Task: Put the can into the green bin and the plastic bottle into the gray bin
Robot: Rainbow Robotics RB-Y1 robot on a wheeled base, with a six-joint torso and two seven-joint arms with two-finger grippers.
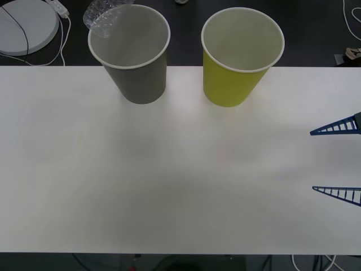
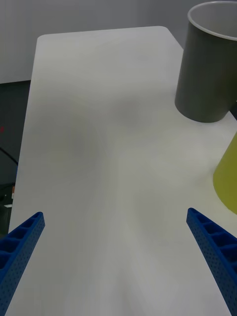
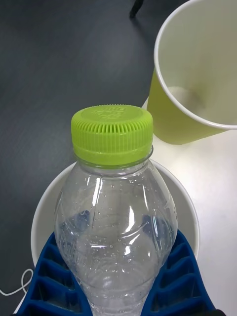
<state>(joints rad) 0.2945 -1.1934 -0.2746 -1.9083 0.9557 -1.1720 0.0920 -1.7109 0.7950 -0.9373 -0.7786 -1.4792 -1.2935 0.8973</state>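
A clear ribbed plastic bottle (image 3: 116, 222) with a lime-green cap (image 3: 112, 133) is clamped between the blue fingers of my left gripper (image 3: 116, 279). It hangs over the open mouth of the gray bin (image 3: 39, 217), and its body shows above the far left rim of the gray bin (image 1: 141, 79). The green bin (image 1: 231, 84) stands upright just right of the gray one. My right gripper (image 1: 335, 161) rests open above the table's right side, nothing between its fingers, with both bins (image 2: 205, 74) (image 2: 228, 182) ahead of it. The can is out of view.
Both bins stand at the far edge of the white table (image 1: 169, 186), with dark floor beyond. A white round disc (image 1: 22, 25) with a cable lies on the floor at the back left.
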